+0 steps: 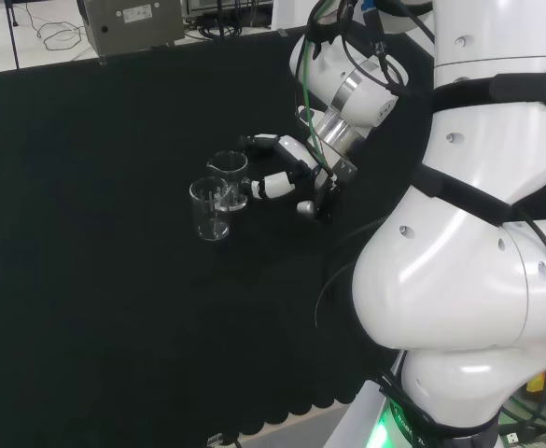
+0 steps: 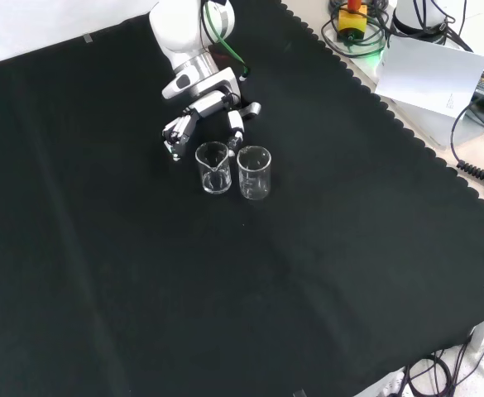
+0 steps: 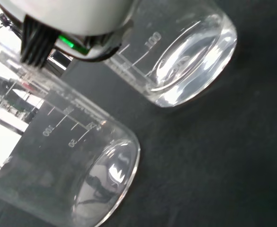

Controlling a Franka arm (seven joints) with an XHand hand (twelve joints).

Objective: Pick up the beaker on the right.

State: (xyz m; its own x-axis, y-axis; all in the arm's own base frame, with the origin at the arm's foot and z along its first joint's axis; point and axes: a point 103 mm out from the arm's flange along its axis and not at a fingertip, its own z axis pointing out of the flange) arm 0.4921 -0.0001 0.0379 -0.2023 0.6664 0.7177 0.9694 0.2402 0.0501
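Two clear glass beakers stand close together on the black cloth. In the front view they are side by side, the left beaker point(image 2: 213, 168) with a spout and the right beaker point(image 2: 254, 172). In the head view the spouted beaker point(image 1: 228, 175) is farther off and the other beaker point(image 1: 210, 209) nearer. The hand point(image 1: 289, 174) sits just right of the farther beaker there, open, its fingers point(image 1: 261, 142) reaching to both sides of the glass. In the front view the hand point(image 2: 204, 114) is just behind the left beaker. The wrist view shows both beakers point(image 3: 190, 52) point(image 3: 67, 161) close up, one with a little clear liquid in it and the other empty.
The arm's white links point(image 1: 469, 233) fill the head view's right. A grey box point(image 1: 133, 23) stands beyond the cloth's far edge. In the front view, cables point(image 2: 357, 25) and a white sheet point(image 2: 432, 74) lie past the cloth's scalloped edge point(image 2: 390, 116) at upper right.
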